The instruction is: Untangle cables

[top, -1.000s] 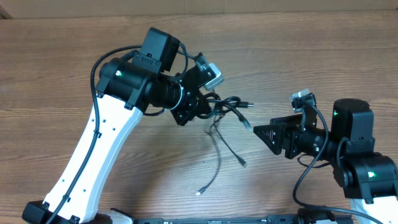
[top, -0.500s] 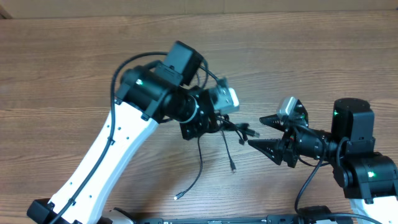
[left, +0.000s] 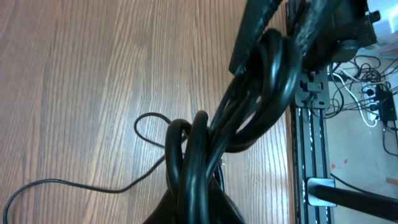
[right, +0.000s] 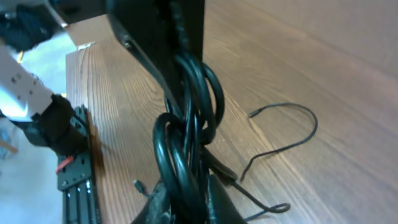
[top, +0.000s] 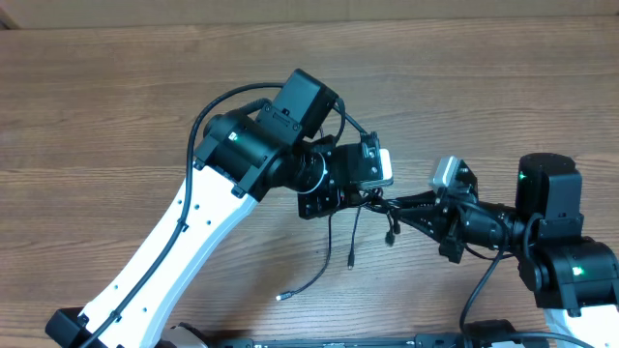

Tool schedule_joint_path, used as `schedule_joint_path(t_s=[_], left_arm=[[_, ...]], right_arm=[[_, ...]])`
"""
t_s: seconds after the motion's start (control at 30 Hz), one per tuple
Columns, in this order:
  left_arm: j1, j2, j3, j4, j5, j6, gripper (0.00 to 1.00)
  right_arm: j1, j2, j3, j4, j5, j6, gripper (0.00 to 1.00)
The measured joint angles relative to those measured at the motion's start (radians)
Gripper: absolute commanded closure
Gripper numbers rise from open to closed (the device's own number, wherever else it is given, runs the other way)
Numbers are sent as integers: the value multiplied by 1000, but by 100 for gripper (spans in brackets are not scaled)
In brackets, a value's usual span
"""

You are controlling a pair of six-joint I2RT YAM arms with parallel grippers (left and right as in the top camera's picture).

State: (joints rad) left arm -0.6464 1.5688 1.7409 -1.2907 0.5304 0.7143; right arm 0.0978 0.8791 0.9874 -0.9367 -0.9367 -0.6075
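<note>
Table (top: 116,116): brown wood-grain top. Above it hang the loose tails of thin black cables (top: 351,253), with one long strand curving toward the near edge and its plug end free.

We see a table (top: 116,97) of warm brown wood, its grain running in fine streaks from nine to three o'clock. The cables (left: 193,162) are glossy black throughout. The left arm (top: 164,261), toward seven o'clock, is white with black joints and a green light (top: 228,138); the right arm (top: 551,193), at four o'clock, is black above a white base, with green lights too. The camera (top: 377,164) on the left wrist is silver-grey.
</note>
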Motion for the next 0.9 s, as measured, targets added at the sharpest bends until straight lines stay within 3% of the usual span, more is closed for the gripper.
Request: schedule_joint_path(t_s=[0.17, 0.37, 0.5, 0.7, 0.9], left_arm=[[0, 0, 0, 32, 8, -13, 96], [3, 0, -2, 90, 17, -133, 96], [11, 0, -5, 128, -14, -293, 96], [119, 0, -5, 189, -96, -630, 96], [156, 0, -5, 222, -116, -776, 96]], right_arm=[[0, 0, 0, -21, -13, -2, 96], [-6, 0, 1, -56, -27, 3, 96], [-6, 1, 6, -79, -30, 3, 96], [-5, 1, 6, -106, -36, 6, 96], [-5, 1, 6, -131, -42, 6, 95]])
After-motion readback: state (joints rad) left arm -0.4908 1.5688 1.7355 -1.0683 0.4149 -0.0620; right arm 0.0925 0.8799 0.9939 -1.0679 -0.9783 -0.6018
